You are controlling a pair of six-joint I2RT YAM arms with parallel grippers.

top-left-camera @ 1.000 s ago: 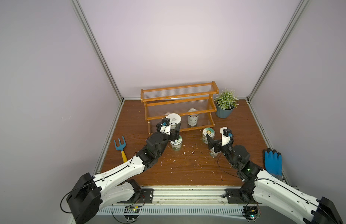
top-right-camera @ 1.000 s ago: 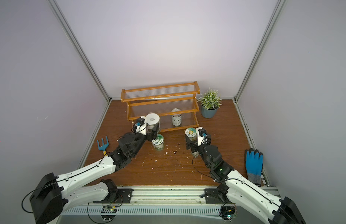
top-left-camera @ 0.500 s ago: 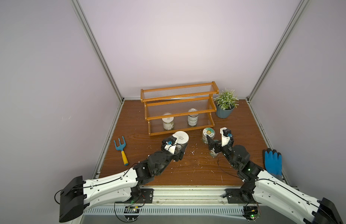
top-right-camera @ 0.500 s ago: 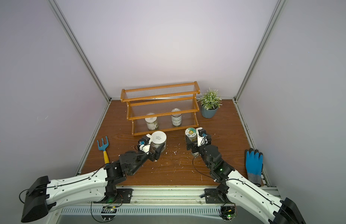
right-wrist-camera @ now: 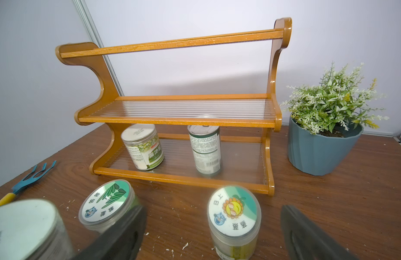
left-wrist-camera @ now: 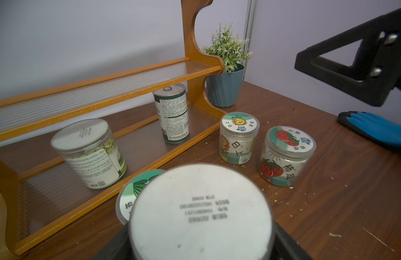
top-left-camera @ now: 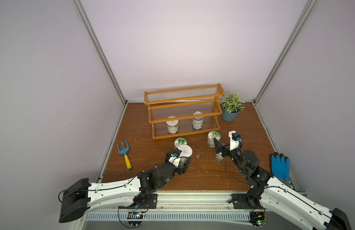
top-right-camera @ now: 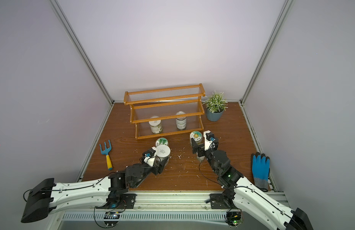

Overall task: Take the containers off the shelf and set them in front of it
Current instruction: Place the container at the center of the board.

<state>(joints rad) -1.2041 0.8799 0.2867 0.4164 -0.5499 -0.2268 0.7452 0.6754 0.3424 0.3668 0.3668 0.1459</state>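
Observation:
The shelf stands at the back of the table, with a plain white-lidded jar and a silver can on its lowest tier. In front of it stand the green trees jar, the yellow flower jar and the red fruit jar. My left gripper is shut on a second plain jar, just in front of the green trees jar. The right gripper hangs open over the red fruit jar, and the yellow flower jar sits just beyond its fingers.
A blue-grey plant pot stands right of the shelf. A blue garden fork lies at the left edge and a blue glove at the right edge. White crumbs are scattered over the wood.
My left arm has drawn back from the shelf toward the front, carrying the plain jar down beside the green trees jar. The right arm has stayed still.

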